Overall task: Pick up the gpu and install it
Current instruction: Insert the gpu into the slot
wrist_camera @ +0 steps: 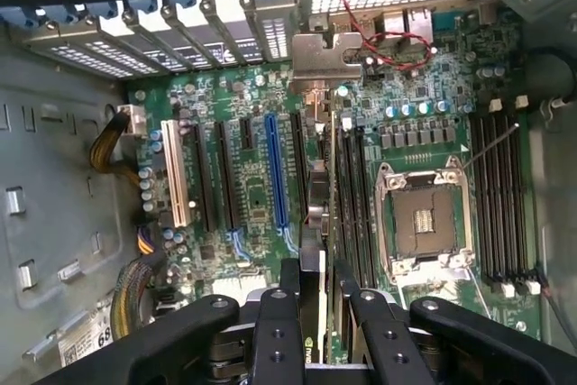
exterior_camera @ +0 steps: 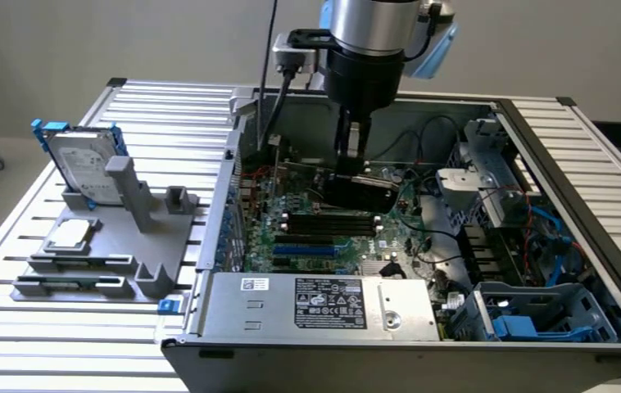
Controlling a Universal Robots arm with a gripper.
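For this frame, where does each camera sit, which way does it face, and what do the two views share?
Exterior view: off the arm, raised, looking down into the open grey metal computer case on the slatted aluminium table; the silver-and-black arm and its gripper show.
Wrist view: on the wrist, looking past the black fingers at the green motherboard.
Shared: the motherboard and the gpu, a flat black-covered card with a silver bracket, clamped in the gripper.

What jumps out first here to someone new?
The gripper hangs inside the open computer case, shut on the gpu, held edge-on over the green motherboard. On the exterior view's left, a hard drive in a blue frame stands upright in a grey fixture.
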